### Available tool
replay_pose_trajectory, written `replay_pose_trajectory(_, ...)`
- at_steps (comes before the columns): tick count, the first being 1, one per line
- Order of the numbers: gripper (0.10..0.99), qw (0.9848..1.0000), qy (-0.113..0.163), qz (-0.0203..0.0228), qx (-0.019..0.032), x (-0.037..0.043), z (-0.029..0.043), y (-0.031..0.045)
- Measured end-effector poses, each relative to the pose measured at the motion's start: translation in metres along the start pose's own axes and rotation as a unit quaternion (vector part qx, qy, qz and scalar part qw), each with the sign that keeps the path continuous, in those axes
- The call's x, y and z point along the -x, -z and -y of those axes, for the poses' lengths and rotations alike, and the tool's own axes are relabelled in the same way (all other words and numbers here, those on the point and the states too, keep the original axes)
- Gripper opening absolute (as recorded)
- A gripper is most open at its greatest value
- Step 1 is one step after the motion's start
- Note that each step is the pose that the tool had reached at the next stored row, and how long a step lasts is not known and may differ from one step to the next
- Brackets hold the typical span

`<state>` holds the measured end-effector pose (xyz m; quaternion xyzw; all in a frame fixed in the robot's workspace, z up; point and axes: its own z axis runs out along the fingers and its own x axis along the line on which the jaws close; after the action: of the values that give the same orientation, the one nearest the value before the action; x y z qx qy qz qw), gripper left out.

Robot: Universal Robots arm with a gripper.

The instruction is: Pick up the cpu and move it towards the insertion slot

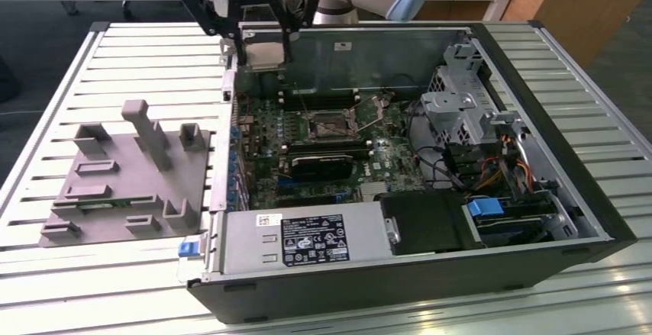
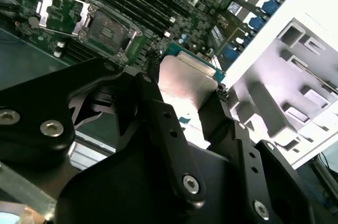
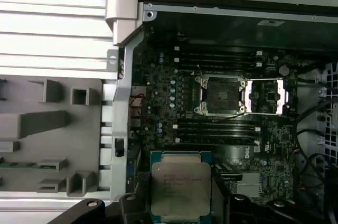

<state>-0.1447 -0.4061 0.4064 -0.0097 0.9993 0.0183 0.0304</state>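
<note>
— While the black two-fingered gripper (image 1: pixel 263 45) hangs above the open computer case's (image 1: pixel 570 159) far corner, what is it carrying?

— Its fingers (image 2: pixel 158 113) are clamped on the small flat square cpu with the silvery metal top (image 3: pixel 181 190), one on each side edge. The chip is in the air, clear of the green motherboard (image 1: pixel 337 148) and of the slatted metal surface (image 1: pixel 133 68).

— And the dark square insertion slot framed by a shiny metal bracket (image 3: pixel 221 94)?

— Open, bracket flipped aside, near mid-board and well apart from the chip. The grey plastic tray with upright posts (image 1: pixel 127 178) sits outside the case.

— What might go wrong?

— I'd judge the grip thin: only the edges are held, so a jolt could tilt or drop the chip onto the board. Arriving rotated could damage the socket's contacts.
</note>
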Motion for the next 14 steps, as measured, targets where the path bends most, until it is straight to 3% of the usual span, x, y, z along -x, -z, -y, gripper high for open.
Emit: replay_pose_trajectory(14, 0.541, 1.0, 0.0, -0.0002, 0.0, 0.0576, 0.0012, -0.0035)
